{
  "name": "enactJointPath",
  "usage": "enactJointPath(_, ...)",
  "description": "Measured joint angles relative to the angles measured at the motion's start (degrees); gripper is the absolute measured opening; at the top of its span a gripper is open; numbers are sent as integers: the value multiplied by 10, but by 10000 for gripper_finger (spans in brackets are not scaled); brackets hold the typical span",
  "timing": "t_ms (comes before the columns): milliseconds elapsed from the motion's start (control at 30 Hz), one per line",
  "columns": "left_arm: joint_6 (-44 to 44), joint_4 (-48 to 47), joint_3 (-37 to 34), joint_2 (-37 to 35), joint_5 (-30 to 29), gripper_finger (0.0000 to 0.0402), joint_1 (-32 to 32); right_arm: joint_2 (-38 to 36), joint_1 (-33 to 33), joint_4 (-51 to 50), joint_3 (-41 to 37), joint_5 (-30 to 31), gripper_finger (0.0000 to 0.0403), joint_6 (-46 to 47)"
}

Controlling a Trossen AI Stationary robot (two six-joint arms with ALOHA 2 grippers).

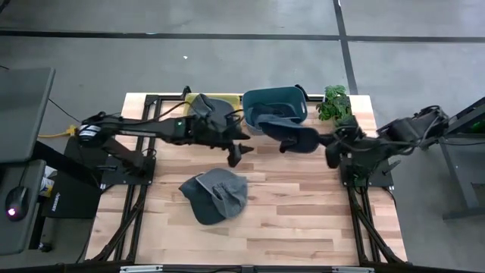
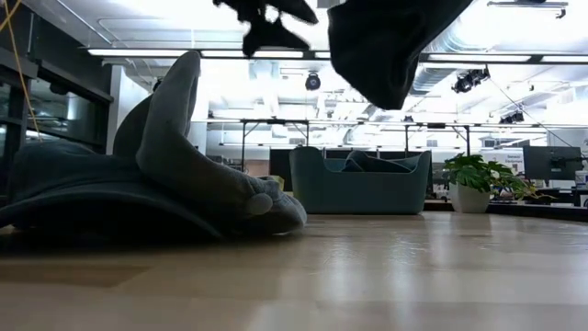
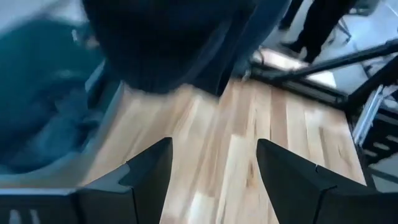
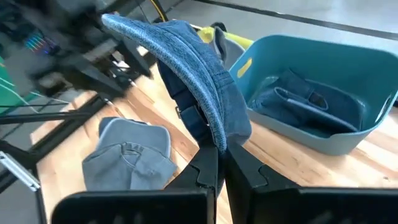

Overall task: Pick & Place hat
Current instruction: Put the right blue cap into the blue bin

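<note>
Right wrist view shows what the high view blurs: the right pincer is clamped on the brim of a blue denim hat, held off the counter. Just beyond the hat sits a teal bin with another dark hat folded inside. In the high view, the left pincer hangs with fingers spread, gripping nothing, near the lifted hat; a grey hat lies below it on bare wood. A potted plant stands beside the bin at the counter's far corner.
</note>
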Motion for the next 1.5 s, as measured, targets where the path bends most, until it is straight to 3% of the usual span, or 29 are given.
enactJointPath(167, -43, 121, 0, 54, 68, 229, 40, -53, 0, -12, 0, -1, 5, -29)
enactJointPath(333, -80, 216, 1, 94, 97, 229, 69, -100, 0, -43, 0, 1, 5, -42)
enactJointPath(833, -185, 552, 7, 218, 123, 229, 103, -222, 0, -63, 0, -18, 5, -99)
enactJointPath(1000, -194, 588, 43, 248, 122, 229, 109, -232, 0, -62, 0, -29, 5, -99)
enactJointPath(1500, -179, 529, 192, 323, 198, 229, 105, -231, 0, -38, 0, -31, 4, -103)
